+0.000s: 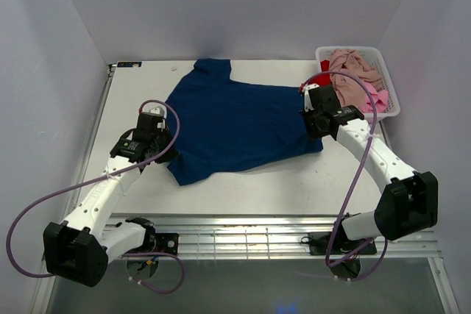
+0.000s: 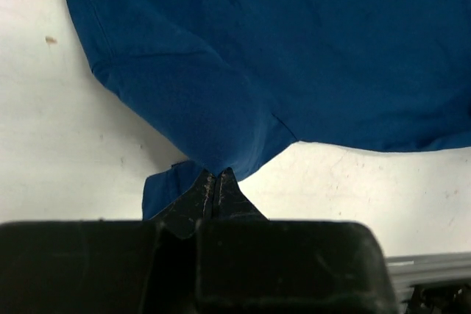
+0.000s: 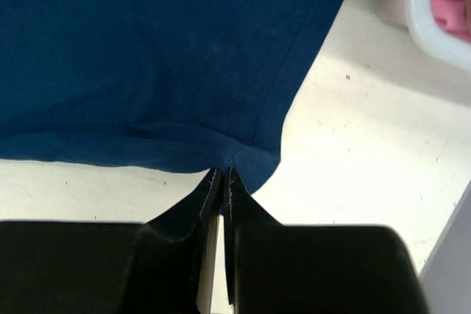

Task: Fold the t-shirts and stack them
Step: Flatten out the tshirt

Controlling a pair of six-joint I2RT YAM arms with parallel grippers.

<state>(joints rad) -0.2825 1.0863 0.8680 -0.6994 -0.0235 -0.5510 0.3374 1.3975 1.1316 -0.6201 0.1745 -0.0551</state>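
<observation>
A navy blue t-shirt (image 1: pixel 235 119) is spread across the middle of the table, its near edge held up by both my grippers, plain side up. My left gripper (image 1: pixel 166 154) is shut on the shirt's near-left edge; in the left wrist view the closed tips (image 2: pixel 213 176) pinch a fold of the blue cloth (image 2: pixel 294 56). My right gripper (image 1: pixel 310 129) is shut on the shirt's right corner; in the right wrist view its tips (image 3: pixel 222 170) clamp the hem of the blue cloth (image 3: pixel 147 56). More t-shirts sit in the basket: a pink-beige one (image 1: pixel 357 70), a bright pink one (image 1: pixel 376 99) and a red one (image 1: pixel 319 81).
A white slotted basket (image 1: pixel 393 79) stands at the back right corner, close behind my right wrist; its rim (image 3: pixel 434 31) shows in the right wrist view. White walls close in the table on three sides. A metal rail (image 1: pixel 243 237) runs along the near edge.
</observation>
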